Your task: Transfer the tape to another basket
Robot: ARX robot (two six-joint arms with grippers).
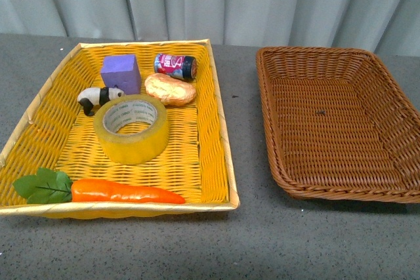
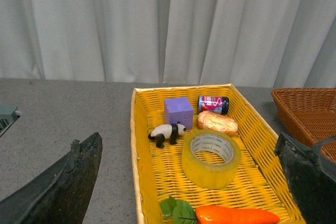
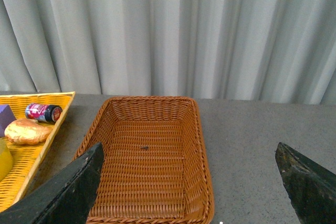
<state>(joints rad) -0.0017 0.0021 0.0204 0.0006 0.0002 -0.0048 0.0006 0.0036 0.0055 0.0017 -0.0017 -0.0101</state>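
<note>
**Tape roll lies in the yellow basket; both claws spread and empty**

The wide roll of translucent yellow packing tape (image 1: 130,127) lies flat, hole upward, near the middle of the bright yellow woven basket (image 1: 220,119). Its white inner core carries grey printing that is too small to read.

Behind it, a purple block (image 1: 121,73) stands beside a small can (image 1: 175,65) lying on its side. The can's red label has white lettering that cannot be made out. A bread roll (image 1: 170,88) sits just in front of the can, and a toy panda (image 1: 100,98) is close to the tape's far left edge. An orange carrot with green leaves (image 1: 125,192) lies along the basket's near wall.

The dark brown woven wicker basket (image 1: 270,122) sits apart to the right on the grey tabletop (image 1: 262,240), with nothing in it.

The left claw (image 2: 188,142) hangs spread wide above the yellow basket, gripping nothing. The right claw (image 3: 189,148) is likewise spread wide over the brown basket.
</note>
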